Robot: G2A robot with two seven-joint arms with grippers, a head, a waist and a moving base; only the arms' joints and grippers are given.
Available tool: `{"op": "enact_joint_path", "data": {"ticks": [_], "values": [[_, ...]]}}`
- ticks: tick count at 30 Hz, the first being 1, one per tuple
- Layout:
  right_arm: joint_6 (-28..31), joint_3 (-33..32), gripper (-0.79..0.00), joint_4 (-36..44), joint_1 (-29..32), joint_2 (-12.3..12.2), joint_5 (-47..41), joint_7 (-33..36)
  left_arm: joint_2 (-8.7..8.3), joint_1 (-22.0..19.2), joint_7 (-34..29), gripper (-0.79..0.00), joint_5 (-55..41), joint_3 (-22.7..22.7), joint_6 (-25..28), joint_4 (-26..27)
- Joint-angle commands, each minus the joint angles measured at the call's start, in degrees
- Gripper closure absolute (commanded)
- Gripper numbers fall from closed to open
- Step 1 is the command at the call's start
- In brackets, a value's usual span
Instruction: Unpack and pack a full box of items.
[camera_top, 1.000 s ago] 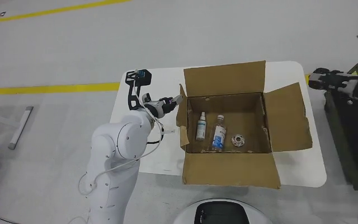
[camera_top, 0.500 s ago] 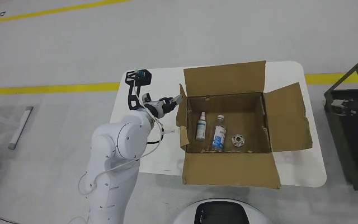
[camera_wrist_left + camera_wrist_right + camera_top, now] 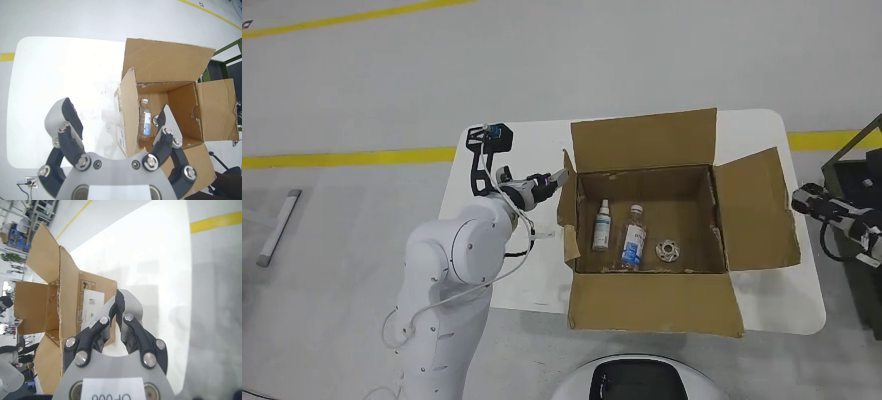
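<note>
**Box open on table, three items inside**

Top view: the box (image 3: 662, 140) stands open on the table (image 3: 512, 160). It holds a spray (image 3: 601, 225), a bottle (image 3: 633, 240) and a round part (image 3: 669, 250). My left gripper (image 3: 560, 177) hovers just beside its left side, and my right gripper (image 3: 798, 197) just beyond its right.

Left wrist view: jaws spread wide, empty.

Right wrist view: jaws closed on nothing.

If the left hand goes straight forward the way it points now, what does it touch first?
Most likely the upright torn side flap of the cardboard box, which stands right ahead of the open left hand. The bottle inside lies beyond that flap. Depth is hard to judge.
</note>
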State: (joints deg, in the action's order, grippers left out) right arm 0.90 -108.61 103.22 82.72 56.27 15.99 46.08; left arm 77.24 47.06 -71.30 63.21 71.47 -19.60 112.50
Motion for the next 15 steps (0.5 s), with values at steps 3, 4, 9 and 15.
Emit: {"op": "enact_joint_path", "data": {"ticks": [3, 4, 9, 15], "values": [[3.3, 4.5, 0.000, -0.7, -0.4, 0.7, -3.6, -5.9, 0.00, 0.0, 0.0, -0.785, 0.0, 0.0, 0.0, 0.0], [3.6, 5.1, 0.000, 0.0, -0.9, 0.8, -5.7, -6.2, 0.00, 0.0, 0.0, -0.785, 0.0, 0.0, 0.0, 0.0], [4.3, 6.5, 0.000, 3.8, -2.8, 1.0, -15.0, -2.5, 0.00, 0.0, 0.0, -0.785, 0.0, 0.0, 0.0, 0.0], [6.3, 11.6, 0.000, 5.2, -5.6, 0.5, -16.5, 9.1, 0.00, 0.0, 0.0, -0.785, 0.0, 0.0, 0.0, 0.0]]}}
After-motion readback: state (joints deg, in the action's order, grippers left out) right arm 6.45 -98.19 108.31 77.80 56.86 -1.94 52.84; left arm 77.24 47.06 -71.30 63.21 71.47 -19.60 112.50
